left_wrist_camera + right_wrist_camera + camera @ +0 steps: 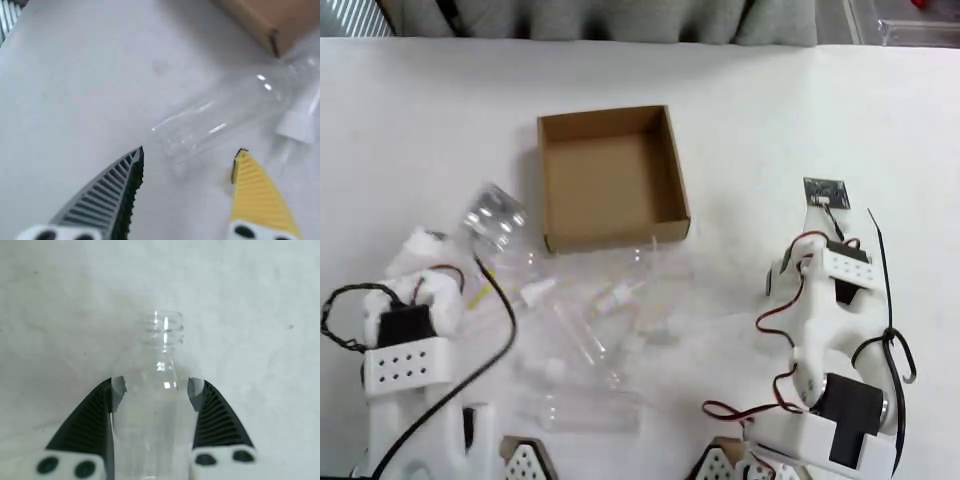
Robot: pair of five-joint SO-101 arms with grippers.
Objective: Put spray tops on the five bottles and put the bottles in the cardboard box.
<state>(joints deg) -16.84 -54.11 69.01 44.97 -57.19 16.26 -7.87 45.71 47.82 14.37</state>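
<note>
The right gripper (156, 385) is clamped on an uncapped bottle (165, 327). The left gripper (190, 152) hangs with jaws apart just short of a second bottle (225, 110), which lies on the table (770, 110) near the box (615, 235). The smooth held bottle could slip or twist as a top is screwed on, and the lying one may roll as the jaws close. A black cable (508, 310) crosses the pile of bottles and spray tops (535, 291) and could drag them. Open table lies far and right of the box.

Bright, even light whitens the table (800, 100) (glints streak the bottle (161, 390)), shadows faint.
</note>
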